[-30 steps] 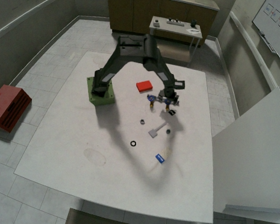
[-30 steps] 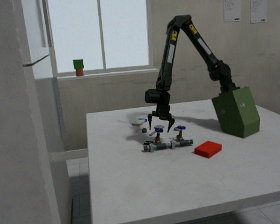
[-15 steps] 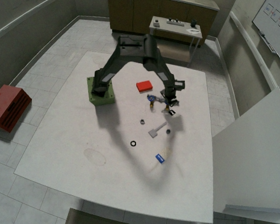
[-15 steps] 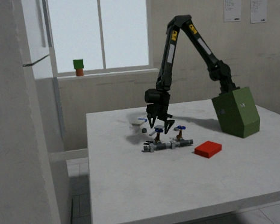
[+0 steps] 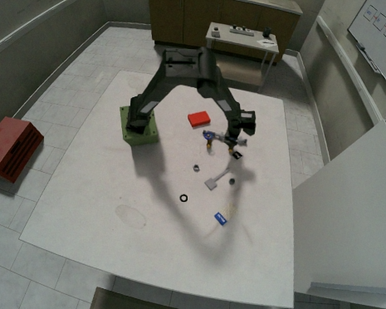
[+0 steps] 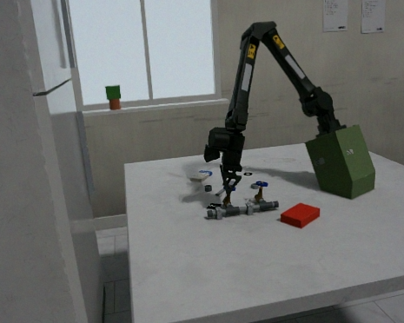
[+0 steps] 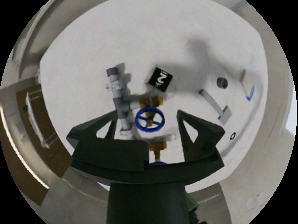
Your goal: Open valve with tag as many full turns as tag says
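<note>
A grey pipe (image 6: 242, 208) lies on the white table and carries two valves with blue handwheels. One handwheel (image 6: 260, 184) stands free at the end near the red block; it also shows in the overhead view (image 5: 207, 134). My gripper (image 6: 229, 184) is open and points straight down over the other handwheel (image 7: 150, 117). In the wrist view its fingers stand on either side of that wheel, apart from it. A black tag (image 7: 161, 78) with a white figure that looks like a 2 lies beside this valve. It also shows in the overhead view (image 5: 236, 154).
A red block (image 5: 198, 119) lies near the pipe. The arm's green base (image 5: 139, 126) stands at the table's left. A small nut (image 5: 196, 168), a grey paddle (image 5: 215, 179), a black ring (image 5: 180, 198) and a blue card (image 5: 220, 218) lie scattered in front.
</note>
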{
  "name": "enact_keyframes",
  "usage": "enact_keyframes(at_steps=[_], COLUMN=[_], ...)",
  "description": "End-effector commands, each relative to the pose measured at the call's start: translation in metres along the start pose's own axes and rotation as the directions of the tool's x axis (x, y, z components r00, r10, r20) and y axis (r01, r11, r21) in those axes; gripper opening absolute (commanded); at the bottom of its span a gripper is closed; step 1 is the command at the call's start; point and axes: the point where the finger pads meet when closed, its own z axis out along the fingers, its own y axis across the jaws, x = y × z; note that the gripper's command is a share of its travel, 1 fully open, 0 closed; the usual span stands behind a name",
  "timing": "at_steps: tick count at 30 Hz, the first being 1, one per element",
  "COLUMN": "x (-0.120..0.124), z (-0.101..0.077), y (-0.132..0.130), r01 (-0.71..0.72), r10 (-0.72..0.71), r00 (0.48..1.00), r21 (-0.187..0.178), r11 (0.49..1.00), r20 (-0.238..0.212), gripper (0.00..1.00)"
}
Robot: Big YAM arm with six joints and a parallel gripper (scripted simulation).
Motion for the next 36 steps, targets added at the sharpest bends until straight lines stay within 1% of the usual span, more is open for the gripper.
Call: enact_keyframes(at_steps=[1, 4, 7, 10, 13, 15, 16, 19, 29, 30, 33, 36], x=[-0.0004, -0.0008, -0.0008, -0.0007, -0.0007, -0.0007, -0.0007, -0.0006, -0.0004, -0.0004, -0.0004, -0.0018], z=[0.0067, 0.0066, 0.0066, 0.0066, 0.0066, 0.0066, 0.0066, 0.0067, 0.0067, 0.0067, 0.0067, 0.0070], y=[-0.0029, -0.0028, -0.0028, -0.0028, -0.0029, -0.0029, -0.0029, -0.0029, -0.0028, -0.0028, -0.0028, -0.0020], r01=[-0.343, -0.494, -0.633, -0.752, -0.851, -0.851, -0.916, -0.965, -0.967, -0.967, -0.967, -0.969], r10=[0.343, 0.494, 0.633, 0.752, 0.851, 0.851, 0.916, 0.966, 0.968, 0.968, 0.968, 0.969], r00=[0.939, 0.869, 0.775, 0.659, 0.525, 0.525, 0.401, 0.258, 0.252, 0.252, 0.252, 0.246], r21=[0.017, 0.015, 0.014, 0.014, 0.018, 0.018, 0.026, 0.041, 0.042, 0.042, 0.042, 0.031], r11=[0.939, 0.869, 0.774, 0.659, 0.525, 0.525, 0.401, 0.258, 0.251, 0.251, 0.251, 0.245], r20=[-0.003, 0.002, 0.005, 0.007, 0.009, 0.009, 0.010, 0.015, 0.015, 0.015, 0.015, 0.013], gripper=[1.00, 1.00, 1.00, 1.00, 1.00, 1.00, 1.00, 1.00, 1.00, 0.00, 0.00, 0.00])
